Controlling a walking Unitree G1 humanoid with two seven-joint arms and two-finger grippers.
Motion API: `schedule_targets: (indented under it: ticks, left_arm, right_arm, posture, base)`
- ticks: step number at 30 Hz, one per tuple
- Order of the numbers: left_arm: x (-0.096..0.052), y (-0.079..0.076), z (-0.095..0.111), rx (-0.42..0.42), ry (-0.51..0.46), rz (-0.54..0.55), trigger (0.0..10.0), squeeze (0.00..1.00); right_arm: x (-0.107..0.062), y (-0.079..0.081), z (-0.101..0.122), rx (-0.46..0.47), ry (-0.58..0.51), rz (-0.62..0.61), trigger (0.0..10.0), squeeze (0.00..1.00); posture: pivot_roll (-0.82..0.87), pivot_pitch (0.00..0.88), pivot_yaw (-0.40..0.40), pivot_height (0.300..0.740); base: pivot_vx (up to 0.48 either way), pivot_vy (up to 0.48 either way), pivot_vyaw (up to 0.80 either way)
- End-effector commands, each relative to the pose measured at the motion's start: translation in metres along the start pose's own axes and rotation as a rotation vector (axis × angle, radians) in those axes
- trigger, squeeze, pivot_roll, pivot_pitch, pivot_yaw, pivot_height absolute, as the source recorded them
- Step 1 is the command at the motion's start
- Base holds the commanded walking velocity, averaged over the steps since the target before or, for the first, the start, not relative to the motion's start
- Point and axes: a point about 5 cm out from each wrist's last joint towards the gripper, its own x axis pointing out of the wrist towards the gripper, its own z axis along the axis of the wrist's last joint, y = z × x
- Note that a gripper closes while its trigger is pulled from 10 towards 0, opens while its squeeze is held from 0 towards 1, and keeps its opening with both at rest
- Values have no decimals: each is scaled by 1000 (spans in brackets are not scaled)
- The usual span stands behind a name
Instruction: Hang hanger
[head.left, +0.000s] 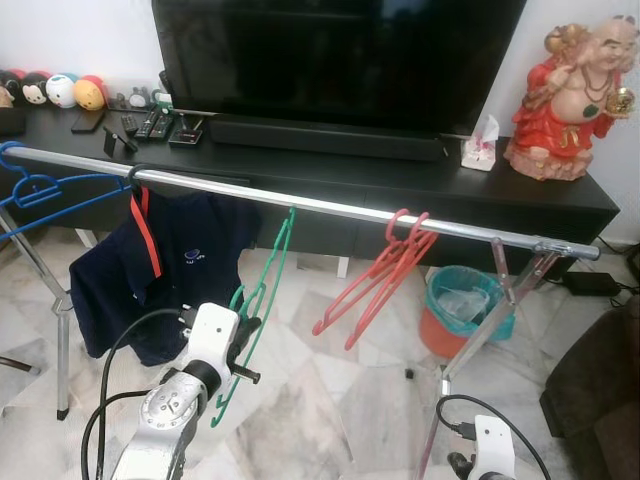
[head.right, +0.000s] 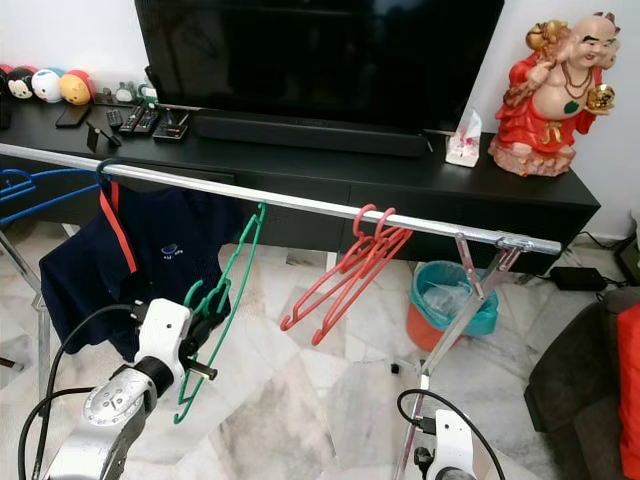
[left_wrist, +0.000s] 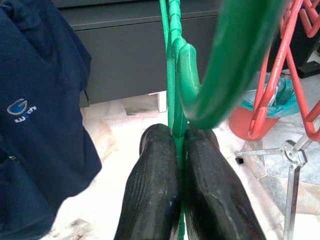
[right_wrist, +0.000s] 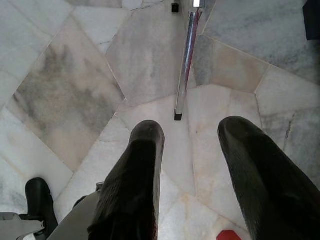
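A green plastic hanger (head.left: 262, 300) is held in my left gripper, its hook not on the silver rail (head.left: 330, 207), between a navy shirt (head.left: 165, 270) and a pair of red hangers (head.left: 375, 285). My left gripper (head.left: 243, 338) is shut on the green hanger's middle; in the left wrist view its black fingers (left_wrist: 150, 200) pinch the green hanger's bar (left_wrist: 172, 85). My right gripper (right_wrist: 190, 132) hangs low with its fingers spread, pointing at the marble floor beside a leg of the rack (right_wrist: 185, 60).
A blue hanger (head.left: 45, 190) sits at the rail's left end. Behind the rail stands a black TV cabinet (head.left: 560, 195) with a TV (head.left: 340, 60), remotes and a red figurine (head.left: 570, 90). An orange and teal bin (head.left: 462, 310) stands on the floor under the rail's right end.
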Motion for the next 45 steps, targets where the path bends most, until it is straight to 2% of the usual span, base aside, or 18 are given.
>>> schedule_targets:
  ticks: [1,4,22,26,33,45]
  left_arm:
    - [3,0,9,21,-26,2,10000,0]
    - [3,0,9,24,-27,5,10000,0]
    - [7,-5,10,34,-30,-14,10000,0]
    - [7,-7,9,38,-25,-27,10000,0]
    - [8,-8,8,25,-22,-29,10000,0]
    - [8,-9,12,22,-49,-37,10000,0]
  right_arm:
    - [0,-4,1,-5,-10,-2,10000,0]
    - [0,-4,3,-32,-26,0,10000,0]
    - [0,-3,1,-27,-9,8,10000,0]
    - [0,-4,0,6,-6,-1,10000,0]
    - [0,-4,-1,9,2,-5,10000,0]
    - [0,-4,-1,-2,6,-5,10000,0]
  posture:
    - [81,0,-72,740]
    - [81,0,-72,740]
    - [83,0,-72,740]
    - [83,0,-74,740]
    - [83,0,-74,740]
    - [83,0,-72,740]
  base:
    - [0,0,0]
    - [0,0,0]
    - [0,0,782]
    - [0,0,0]
    - [0,0,0]
    - [0,0,-800]
